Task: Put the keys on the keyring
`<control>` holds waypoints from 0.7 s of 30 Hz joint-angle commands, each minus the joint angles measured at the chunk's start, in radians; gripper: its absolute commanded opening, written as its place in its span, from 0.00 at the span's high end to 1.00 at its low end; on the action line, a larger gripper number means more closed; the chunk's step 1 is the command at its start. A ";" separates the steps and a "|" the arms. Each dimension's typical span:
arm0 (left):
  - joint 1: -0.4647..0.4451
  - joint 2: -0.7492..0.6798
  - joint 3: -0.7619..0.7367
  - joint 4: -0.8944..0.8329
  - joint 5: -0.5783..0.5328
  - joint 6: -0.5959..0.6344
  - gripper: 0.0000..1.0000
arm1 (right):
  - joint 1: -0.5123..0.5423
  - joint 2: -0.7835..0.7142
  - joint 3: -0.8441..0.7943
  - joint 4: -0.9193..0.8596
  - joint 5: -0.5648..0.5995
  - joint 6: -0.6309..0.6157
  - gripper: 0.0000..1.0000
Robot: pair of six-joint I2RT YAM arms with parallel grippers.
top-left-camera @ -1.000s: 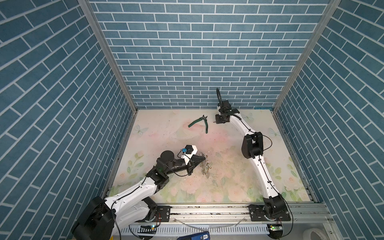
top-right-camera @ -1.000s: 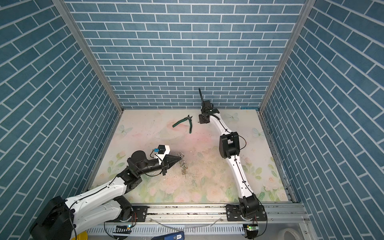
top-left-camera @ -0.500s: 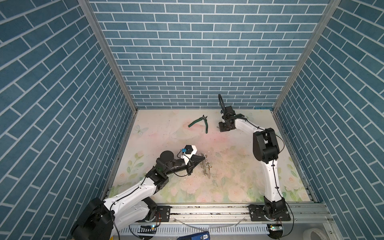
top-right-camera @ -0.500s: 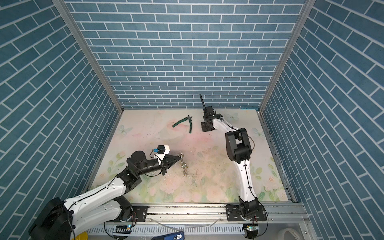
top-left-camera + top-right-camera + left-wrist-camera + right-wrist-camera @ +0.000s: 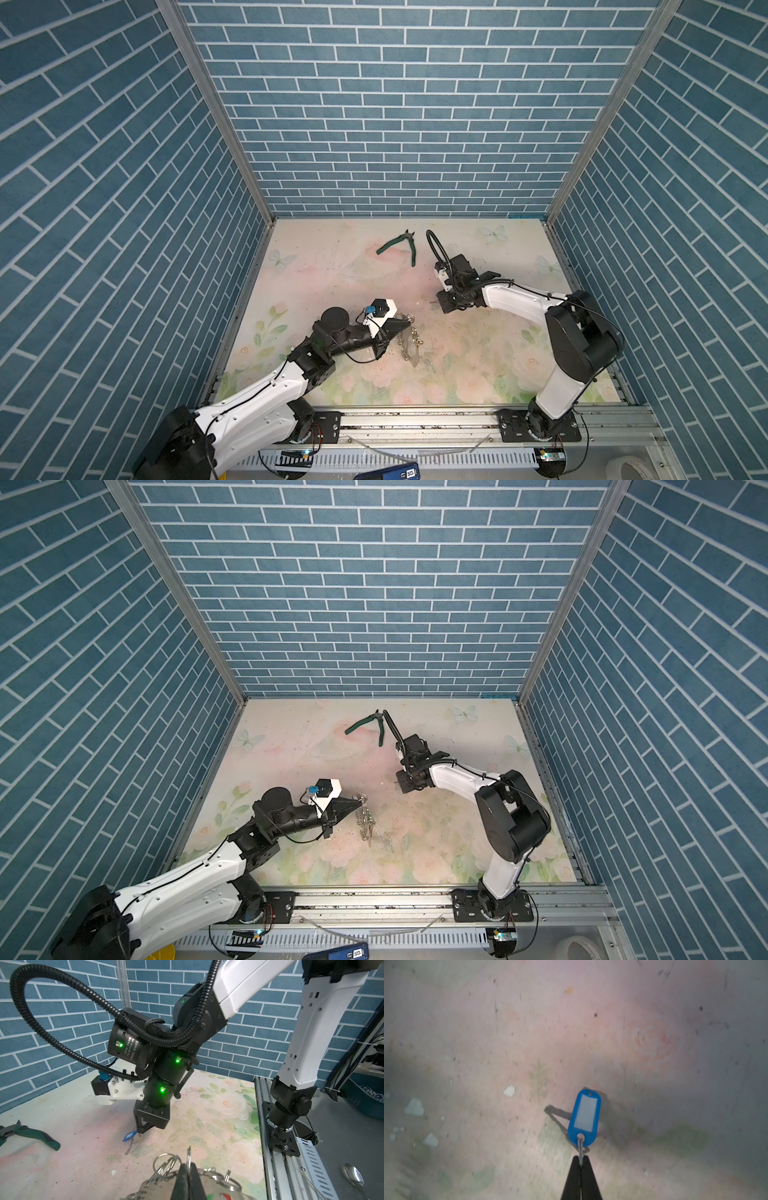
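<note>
The keys (image 5: 585,1115), a blue tag with a white label window and a small metal key, hang from my right gripper (image 5: 580,1159). It is shut on the thin ring at the tag's end. In the left wrist view the keys (image 5: 129,1136) dangle just above the mat under the right gripper (image 5: 142,1133). My left gripper (image 5: 188,1166) is shut on one silvery ring of the keyring (image 5: 158,1187), which hangs below it. In both top views the keyring (image 5: 410,343) (image 5: 365,821) hangs at the left gripper (image 5: 409,323) tips. The right gripper (image 5: 445,306) is apart from it, farther back and to the right.
Green-handled pliers (image 5: 398,246) (image 5: 369,726) lie on the mat near the back wall, seen also in the left wrist view as pliers (image 5: 31,1134). A green and a red tag (image 5: 227,1196) hang on the keyring. The metal rail (image 5: 415,419) runs along the front edge.
My right arm has folded and drawn back from the far wall toward the middle, carrying the keys closer to the keyring. The left arm has held still.
</note>
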 commanded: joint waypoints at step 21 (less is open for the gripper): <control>-0.012 -0.018 0.000 -0.032 -0.024 0.049 1.00 | 0.088 -0.159 -0.226 -0.074 -0.015 0.130 1.00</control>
